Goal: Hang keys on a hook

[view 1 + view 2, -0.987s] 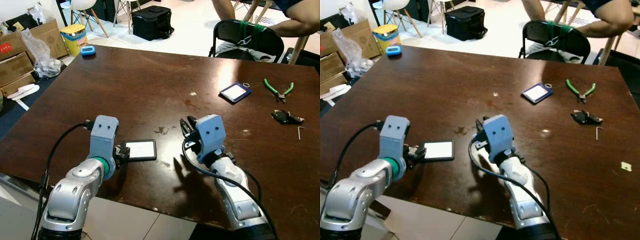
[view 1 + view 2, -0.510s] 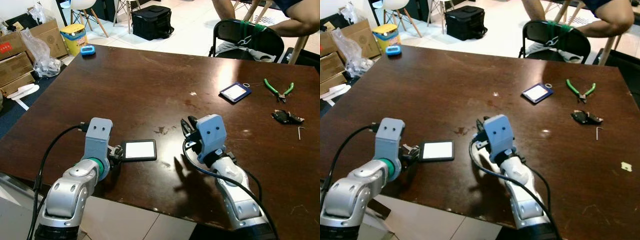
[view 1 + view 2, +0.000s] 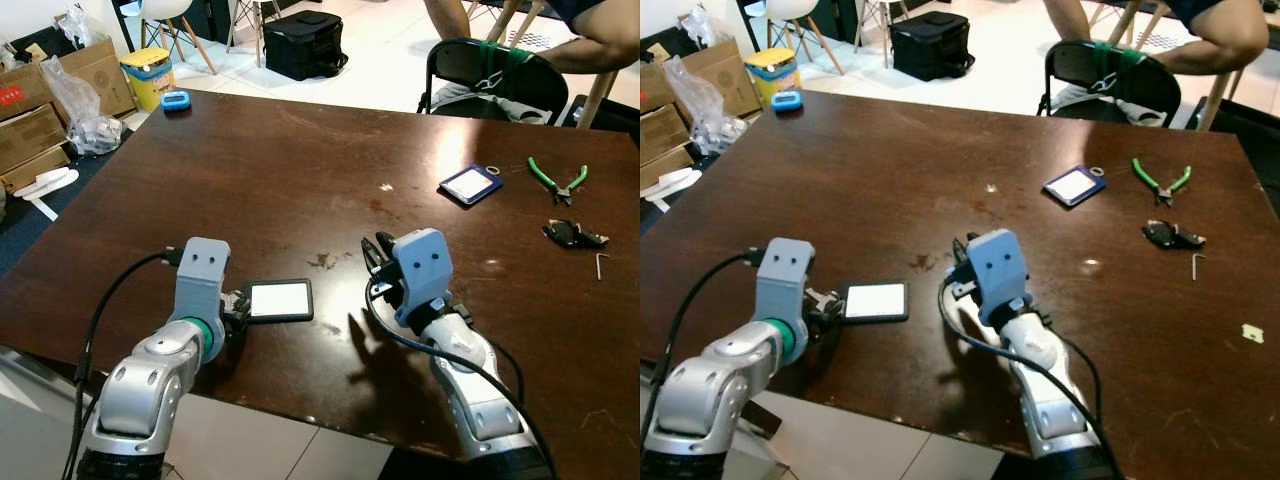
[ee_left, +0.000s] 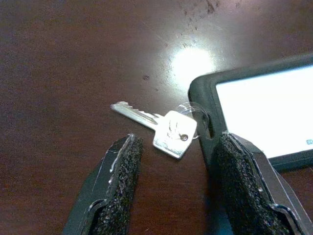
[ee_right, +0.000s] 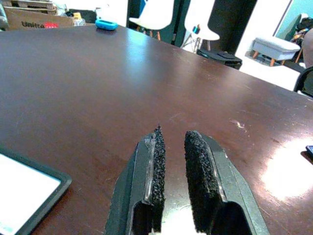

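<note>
A small silver key (image 4: 156,125) lies flat on the dark brown table (image 3: 300,170). A thin ring joins it to a black card holder with a white face (image 3: 280,299). My left gripper (image 3: 236,303) is open and low over the table. One of its fingertips (image 4: 128,147) is on each side of the key's head, and the far one rests against the card holder's corner (image 4: 208,105). My right gripper (image 3: 378,262) hovers over the table's middle. Its pads (image 5: 157,156) stand almost together with nothing between them.
At the table's right are a blue badge holder (image 3: 470,184), green pliers (image 3: 556,178), a black key fob (image 3: 572,234) and an allen key (image 3: 601,265). A blue object (image 3: 176,100) sits at the far left corner. A black chair (image 3: 490,80) and a seated person are behind the table.
My left arm drew back slightly to the left, then edged forward again toward the card holder. The card holder and my right arm have stayed put.
</note>
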Motion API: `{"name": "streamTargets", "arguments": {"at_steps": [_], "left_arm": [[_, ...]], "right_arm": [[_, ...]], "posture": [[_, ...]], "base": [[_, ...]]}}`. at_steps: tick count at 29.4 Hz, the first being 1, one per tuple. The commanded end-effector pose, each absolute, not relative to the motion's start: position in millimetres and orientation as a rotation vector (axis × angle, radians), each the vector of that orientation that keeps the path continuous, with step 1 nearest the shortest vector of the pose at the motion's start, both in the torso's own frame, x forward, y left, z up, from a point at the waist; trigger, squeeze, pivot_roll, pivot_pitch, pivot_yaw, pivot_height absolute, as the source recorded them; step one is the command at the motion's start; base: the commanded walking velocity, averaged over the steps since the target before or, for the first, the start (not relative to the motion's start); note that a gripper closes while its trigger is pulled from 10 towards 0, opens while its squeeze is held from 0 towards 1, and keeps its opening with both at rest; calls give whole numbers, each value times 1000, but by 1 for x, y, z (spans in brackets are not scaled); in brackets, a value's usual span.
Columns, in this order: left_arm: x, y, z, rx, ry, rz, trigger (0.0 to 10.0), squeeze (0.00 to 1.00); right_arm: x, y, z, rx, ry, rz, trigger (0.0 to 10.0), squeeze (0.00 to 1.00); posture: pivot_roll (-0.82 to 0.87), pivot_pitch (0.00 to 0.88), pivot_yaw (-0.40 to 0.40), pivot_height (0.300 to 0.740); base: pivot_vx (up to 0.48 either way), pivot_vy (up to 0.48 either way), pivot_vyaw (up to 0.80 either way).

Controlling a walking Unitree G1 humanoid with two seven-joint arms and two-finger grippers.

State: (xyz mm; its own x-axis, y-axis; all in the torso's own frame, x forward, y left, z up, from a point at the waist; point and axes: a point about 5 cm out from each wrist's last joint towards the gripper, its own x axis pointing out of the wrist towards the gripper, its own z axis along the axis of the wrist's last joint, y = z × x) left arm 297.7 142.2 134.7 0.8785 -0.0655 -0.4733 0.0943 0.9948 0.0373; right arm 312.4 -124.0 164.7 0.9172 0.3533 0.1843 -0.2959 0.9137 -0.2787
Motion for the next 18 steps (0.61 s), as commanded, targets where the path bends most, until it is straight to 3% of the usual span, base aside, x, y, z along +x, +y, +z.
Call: {"name": "streamTargets", "arguments": {"at_steps": [1, 11, 12, 15, 16, 17, 18], "left_arm": [[302, 142, 129, 70, 510, -68, 10000, 0], [312, 144, 128, 80, 504, -48, 10000, 0], [312, 145, 128, 80, 504, -43, 5412, 0], [312, 145, 128, 80, 504, -43, 5412, 0], [312, 146, 128, 80, 504, -40, 4471, 0], [312, 146, 128, 80, 504, -40, 4471, 0], [311, 146, 128, 80, 505, -34, 1451, 0]], "right_arm": [[312, -121, 162, -245, -224, 346, 10000, 0], [311, -123, 162, -245, -222, 340, 10000, 0], [311, -123, 161, -245, -221, 340, 10000, 0], [311, -123, 161, -245, -221, 340, 10000, 0], [311, -122, 161, -244, -221, 341, 10000, 0], [311, -122, 161, -244, -221, 341, 10000, 0], [311, -122, 161, -243, -221, 342, 10000, 0]], "posture": [[-102, 121, 125, 740], [-106, 124, 130, 740], [-103, 126, 129, 740], [-103, 126, 129, 740], [-103, 127, 128, 740], [-103, 127, 128, 740], [-102, 128, 128, 740]], "base": [[0, 0, 0], [0, 0, 0], [0, 0, 0], [0, 0, 0], [0, 0, 0], [0, 0, 0], [0, 0, 0]]}}
